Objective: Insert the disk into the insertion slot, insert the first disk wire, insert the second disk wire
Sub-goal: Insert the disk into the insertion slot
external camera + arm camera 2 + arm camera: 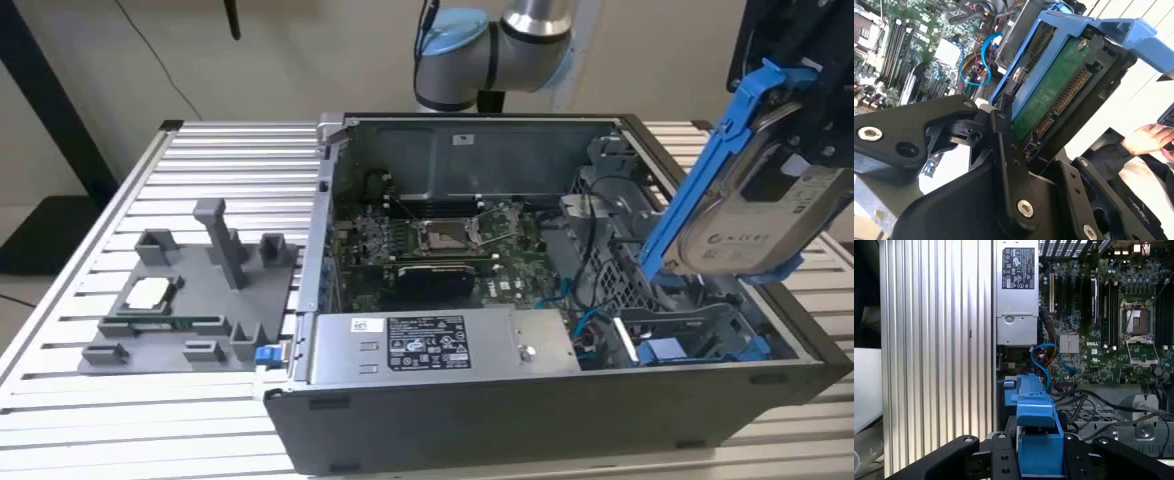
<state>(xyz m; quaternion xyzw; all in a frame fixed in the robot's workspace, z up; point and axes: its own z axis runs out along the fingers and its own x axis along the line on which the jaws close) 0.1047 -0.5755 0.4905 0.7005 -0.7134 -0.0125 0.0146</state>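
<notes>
My gripper is shut on the disk, a silver-grey drive with a white label in a bright blue carrier frame. It holds the disk tilted in the air above the open computer case, at the exterior view's right. The insertion slot, a grey metal bay with blue tabs, lies below the disk in the case's near right corner. In the second wrist view the black fingers clamp the carrier's edges, and the disk's green circuit board shows. A blue cable loops near the bay.
A grey power-supply box sits at the case's front. Behind it lies the motherboard with its CPU socket. A grey fixture tray rests on the slatted metal table. A person's hand is beyond the disk.
</notes>
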